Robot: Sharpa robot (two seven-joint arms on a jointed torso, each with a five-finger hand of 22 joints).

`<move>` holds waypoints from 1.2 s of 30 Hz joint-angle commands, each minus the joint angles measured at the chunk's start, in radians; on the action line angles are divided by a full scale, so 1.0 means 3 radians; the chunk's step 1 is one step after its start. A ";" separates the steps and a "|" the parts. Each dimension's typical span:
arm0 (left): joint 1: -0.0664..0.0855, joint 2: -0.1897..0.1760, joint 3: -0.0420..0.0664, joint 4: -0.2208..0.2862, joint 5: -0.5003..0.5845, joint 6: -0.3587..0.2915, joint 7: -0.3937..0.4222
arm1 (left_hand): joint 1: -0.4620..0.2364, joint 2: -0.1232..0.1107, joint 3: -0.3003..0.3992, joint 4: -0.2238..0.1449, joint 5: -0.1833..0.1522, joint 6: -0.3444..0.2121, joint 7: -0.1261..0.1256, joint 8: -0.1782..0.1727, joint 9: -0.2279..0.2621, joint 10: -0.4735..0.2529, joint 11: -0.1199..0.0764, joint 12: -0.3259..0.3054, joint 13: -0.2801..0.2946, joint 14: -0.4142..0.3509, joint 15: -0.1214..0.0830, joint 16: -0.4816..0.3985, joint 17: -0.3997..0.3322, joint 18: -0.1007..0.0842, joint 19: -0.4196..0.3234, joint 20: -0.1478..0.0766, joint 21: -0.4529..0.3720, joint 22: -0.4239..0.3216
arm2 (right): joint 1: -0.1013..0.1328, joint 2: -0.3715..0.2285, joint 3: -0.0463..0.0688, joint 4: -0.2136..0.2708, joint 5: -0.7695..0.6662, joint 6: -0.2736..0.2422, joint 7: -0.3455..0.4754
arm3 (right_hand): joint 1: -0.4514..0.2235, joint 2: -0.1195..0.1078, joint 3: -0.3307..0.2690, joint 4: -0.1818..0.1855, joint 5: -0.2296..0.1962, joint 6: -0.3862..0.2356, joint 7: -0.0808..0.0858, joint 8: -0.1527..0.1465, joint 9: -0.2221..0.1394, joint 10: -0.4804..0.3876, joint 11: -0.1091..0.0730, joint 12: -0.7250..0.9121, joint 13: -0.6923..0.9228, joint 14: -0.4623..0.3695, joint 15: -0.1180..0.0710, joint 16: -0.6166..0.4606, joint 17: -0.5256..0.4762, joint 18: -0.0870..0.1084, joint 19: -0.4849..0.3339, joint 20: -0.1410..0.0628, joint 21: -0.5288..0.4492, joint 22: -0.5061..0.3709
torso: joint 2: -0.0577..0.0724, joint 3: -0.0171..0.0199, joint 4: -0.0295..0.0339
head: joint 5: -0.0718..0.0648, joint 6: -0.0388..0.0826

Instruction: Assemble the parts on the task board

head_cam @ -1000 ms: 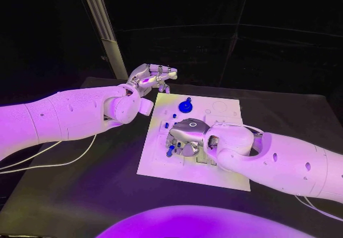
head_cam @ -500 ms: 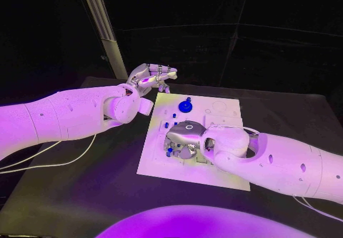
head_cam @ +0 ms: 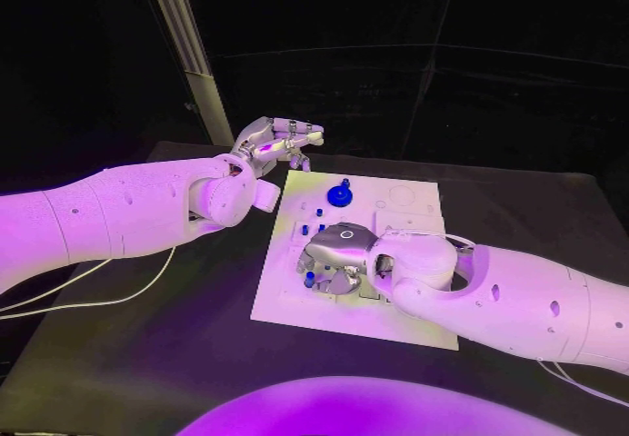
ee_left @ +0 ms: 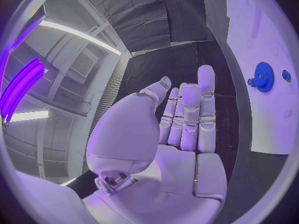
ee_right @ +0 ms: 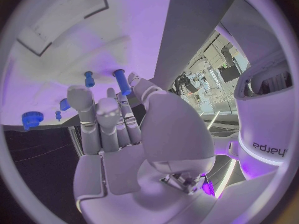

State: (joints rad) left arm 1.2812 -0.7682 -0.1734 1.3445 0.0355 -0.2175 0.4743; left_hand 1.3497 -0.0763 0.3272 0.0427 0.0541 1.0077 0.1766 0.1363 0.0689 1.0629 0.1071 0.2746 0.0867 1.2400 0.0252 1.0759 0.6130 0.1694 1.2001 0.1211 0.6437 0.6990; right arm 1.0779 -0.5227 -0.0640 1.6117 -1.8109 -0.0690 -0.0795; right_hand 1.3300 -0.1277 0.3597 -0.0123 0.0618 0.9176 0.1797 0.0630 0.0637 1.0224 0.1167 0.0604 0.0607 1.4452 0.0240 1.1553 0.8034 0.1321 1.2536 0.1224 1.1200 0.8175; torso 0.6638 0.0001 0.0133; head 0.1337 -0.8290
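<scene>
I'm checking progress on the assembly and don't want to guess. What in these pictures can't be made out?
- Head view: the right hand covers the middle of the white task board, hiding what lies under it.
- Right wrist view: whether its fingertips touch the upright blue peg is unclear.
- Left wrist view: the board runs off the circle's rim past the blue toothed gear.

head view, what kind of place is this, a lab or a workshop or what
Probably a robotics lab test bench: a black table carries a white task board with small blue parts, such as a blue gear, dark curtains hang behind, and the right hand works over the board.
</scene>
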 commanded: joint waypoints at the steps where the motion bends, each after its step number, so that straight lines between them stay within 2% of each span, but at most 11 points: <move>1: 0.0007 -0.0003 0.0003 0.0004 0.0010 0.0034 0.0008 | 0.0034 0.0007 0.0007 -0.0022 -0.0012 -0.0028 0.0011 0.0025 -0.0004 -0.0021 0.0002 0.0024 -0.0005 -0.0030 -0.0008 -0.0016 -0.0013 0.0044 -0.0012 0.0003 -0.0025 -0.0012 | 0.0005 -0.0027 0.0001 0.0008 0.0041 -0.0382 0.0036 | -0.0025 0.0010 -0.0147 0.0006 0.0004 -0.0221 0.0004 -0.0007 0.0001 -0.0172 0.0004 0.0043 0.0014 -0.0032 -0.0003 -0.0075 -0.0108 0.0066 -0.0083 0.0012 -0.0137 -0.0183 | 0.0001 0.0003 0.0001 | -0.0006 0.0010; 5: 0.0007 -0.0005 0.0003 0.0004 0.0010 0.0036 0.0007 | 0.0034 0.0007 0.0007 -0.0022 -0.0012 -0.0028 0.0011 0.0025 -0.0004 -0.0021 0.0002 0.0024 -0.0005 -0.0030 -0.0008 -0.0016 -0.0013 0.0044 -0.0012 0.0003 -0.0025 -0.0012 | 0.0004 -0.0100 0.0001 0.0054 0.0125 -0.0629 0.0072 | -0.0030 0.0014 -0.0256 0.0015 0.0015 -0.0324 0.0016 -0.0008 0.0001 -0.0219 0.0010 0.0074 0.0017 -0.0031 -0.0002 -0.0099 -0.0143 0.0069 -0.0089 0.0012 -0.0172 -0.0222 | 0.0001 0.0006 0.0000 | -0.0013 0.0018; 8: 0.0007 -0.0008 0.0002 0.0002 0.0010 0.0036 0.0005 | 0.0034 0.0007 0.0007 -0.0022 -0.0012 -0.0028 0.0011 0.0025 -0.0004 -0.0021 0.0002 0.0024 -0.0005 -0.0030 -0.0008 -0.0016 -0.0013 0.0044 -0.0012 0.0003 -0.0025 -0.0012 | 0.0004 -0.0210 0.0002 0.0137 0.0227 -0.0746 0.0100 | -0.0019 0.0028 -0.0292 0.0015 0.0026 -0.0274 0.0019 0.0002 0.0009 -0.0216 0.0011 0.0099 0.0020 -0.0029 -0.0001 -0.0105 -0.0150 0.0059 -0.0059 0.0014 -0.0144 -0.0177 | -0.0005 0.0009 -0.0008 | -0.0015 0.0022; 11: 0.0007 -0.0012 0.0002 0.0000 0.0010 0.0037 0.0004 | 0.0034 0.0007 0.0007 -0.0022 -0.0012 -0.0028 0.0011 0.0025 -0.0004 -0.0021 0.0002 0.0024 -0.0005 -0.0030 -0.0008 -0.0016 -0.0013 0.0044 -0.0012 0.0003 -0.0025 -0.0012 | 0.0006 -0.0383 0.0007 0.0264 0.0378 -0.0835 0.0123 | 0.0000 0.0063 -0.0365 0.0018 0.0039 -0.0180 0.0015 0.0016 0.0021 -0.0156 0.0004 0.0178 0.0028 -0.0016 -0.0005 -0.0094 -0.0133 0.0050 -0.0017 0.0013 -0.0111 -0.0129 | -0.0008 0.0003 -0.0011 | -0.0030 0.0035; 17: 0.0007 -0.0018 0.0002 0.0002 0.0010 0.0041 0.0003 | 0.0034 0.0007 0.0007 -0.0022 -0.0012 -0.0028 0.0011 0.0025 -0.0004 -0.0021 0.0002 0.0024 -0.0005 -0.0030 -0.0008 -0.0016 -0.0013 0.0044 -0.0012 0.0003 -0.0025 -0.0012 | 0.0058 -0.0880 0.0074 0.0539 0.1063 -0.0841 0.0042 | -0.0044 0.0158 -0.0452 0.0089 0.0073 0.0124 -0.0001 0.0142 0.0069 0.0347 -0.0053 0.0479 0.0098 0.0096 -0.0042 0.0165 0.0253 -0.0020 0.0185 -0.0011 0.0160 0.0271 | -0.0014 -0.0008 -0.0014 | -0.0135 0.0085; 19: 0.0007 -0.0021 0.0002 0.0003 0.0010 0.0043 0.0002 | 0.0034 0.0007 0.0007 -0.0022 -0.0012 -0.0028 0.0011 0.0025 -0.0004 -0.0021 0.0002 0.0024 -0.0005 -0.0030 -0.0008 -0.0016 -0.0013 0.0044 -0.0012 0.0003 -0.0025 -0.0012 | 0.0077 -0.1063 0.0086 0.0605 0.1290 -0.0830 -0.0036 | -0.0137 0.0175 -0.0501 0.0171 0.0134 0.0208 -0.0055 0.0184 0.0080 0.0637 -0.0123 0.0634 0.0169 0.0146 -0.0088 0.0308 0.0467 -0.0058 0.0292 -0.0045 0.0320 0.0507 | -0.0021 -0.0010 -0.0022 | -0.0203 0.0104; 21: 0.0007 -0.0026 0.0002 0.0006 0.0010 0.0043 0.0002 | 0.0034 0.0007 0.0007 -0.0022 -0.0012 -0.0028 0.0011 0.0025 -0.0004 -0.0021 0.0002 0.0024 -0.0005 -0.0030 -0.0008 -0.0016 -0.0013 0.0044 -0.0012 0.0003 -0.0025 -0.0012 | 0.0088 -0.1226 0.0093 0.0648 0.1447 -0.0826 -0.0143 | -0.0201 0.0154 -0.0576 0.0244 0.0302 0.0260 -0.0120 0.0221 0.0083 0.0826 -0.0188 0.0772 0.0275 0.0175 -0.0163 0.0433 0.0648 -0.0092 0.0369 -0.0115 0.0446 0.0683 | -0.0030 -0.0014 -0.0037 | -0.0237 0.0111; 25: 0.0007 -0.0039 0.0001 0.0022 0.0010 0.0046 0.0000 | 0.0034 0.0007 0.0007 -0.0022 -0.0012 -0.0028 0.0011 0.0025 -0.0004 -0.0021 0.0002 0.0024 -0.0005 -0.0030 -0.0008 -0.0016 -0.0013 0.0044 -0.0012 0.0003 -0.0025 -0.0012 | 0.0096 -0.1484 0.0097 0.0714 0.1589 -0.0748 -0.0474 | -0.0451 0.0111 -0.0815 0.0474 0.0614 0.0346 -0.0209 0.0314 0.0106 0.1150 -0.0286 0.1175 0.0596 0.0185 -0.0229 0.0540 0.0791 -0.0130 0.0452 -0.0197 0.0598 0.0907 | -0.0046 -0.0025 -0.0061 | -0.0316 0.0132; 28: 0.0007 -0.0046 0.0001 0.0036 0.0010 0.0047 -0.0002 | 0.0034 0.0007 0.0007 -0.0022 -0.0012 -0.0028 0.0011 0.0025 -0.0004 -0.0021 0.0002 0.0024 -0.0005 -0.0030 -0.0008 -0.0016 -0.0013 0.0044 -0.0012 0.0003 -0.0025 -0.0012 | 0.0096 -0.1612 0.0095 0.0747 0.1624 -0.0644 -0.0747 | -0.0537 0.0136 -0.0996 0.0666 0.0629 0.0341 -0.0250 0.0388 0.0129 0.1114 -0.0311 0.1616 0.1065 0.0195 -0.0274 0.0625 0.0905 -0.0171 0.0519 -0.0225 0.0720 0.1096 | -0.0052 -0.0025 -0.0076 | -0.0334 0.0138; 31: 0.0006 -0.0054 0.0001 0.0048 0.0010 0.0049 -0.0006 | 0.0034 0.0007 0.0007 -0.0022 -0.0012 -0.0028 0.0011 0.0025 -0.0004 -0.0021 0.0002 0.0024 -0.0005 -0.0030 -0.0008 -0.0016 -0.0013 0.0044 -0.0012 0.0003 -0.0025 -0.0012 | 0.0072 -0.1712 0.0091 0.0772 0.1615 -0.0559 -0.0991 | -0.0518 0.0197 -0.1177 0.0861 0.0586 0.0300 -0.0257 0.0485 0.0159 0.0969 -0.0307 0.2206 0.1774 0.0190 -0.0245 0.0678 0.0968 -0.0177 0.0536 -0.0241 0.0783 0.1192 | -0.0058 -0.0024 -0.0092 | -0.0339 0.0135; 36: 0.0006 -0.0063 -0.0001 0.0051 0.0010 0.0051 -0.0009 | 0.0034 0.0007 0.0007 -0.0022 -0.0012 -0.0028 0.0011 0.0025 -0.0004 -0.0021 0.0002 0.0024 -0.0005 -0.0030 -0.0008 -0.0016 -0.0013 0.0044 -0.0012 0.0003 -0.0025 -0.0012 | 0.0024 -0.1763 0.0083 0.0784 0.1578 -0.0510 -0.1224 | -0.0501 0.0187 -0.1383 0.1002 0.0550 0.0266 -0.0246 0.0593 0.0196 0.0882 -0.0314 0.2559 0.2243 0.0190 -0.0253 0.0713 0.1009 -0.0191 0.0550 -0.0231 0.0831 0.1268 | -0.0067 -0.0021 -0.0116 | -0.0337 0.0134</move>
State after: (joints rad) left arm 1.2812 -0.7865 -0.1739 1.3578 0.0358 -0.2144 0.4696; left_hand 1.3497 -0.0763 0.3299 0.0400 0.0541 1.0040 0.1803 0.1401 0.0689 1.0630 0.1071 0.2787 0.0861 1.2363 0.0216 1.0759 0.6103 0.1693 1.2000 0.1211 0.6398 0.6967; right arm 1.0853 -1.0514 -0.0398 1.8423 -1.3570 -0.2583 -0.3388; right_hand 1.1752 -0.0717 -0.0518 0.2874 0.2298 1.0030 0.1047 0.2401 0.1227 1.2911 0.0214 0.8241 0.7285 1.4651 -0.0505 1.3649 1.1061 0.0924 1.4104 0.0537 1.3662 1.1972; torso 0.6464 -0.0066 -0.0148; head 0.0323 -0.7885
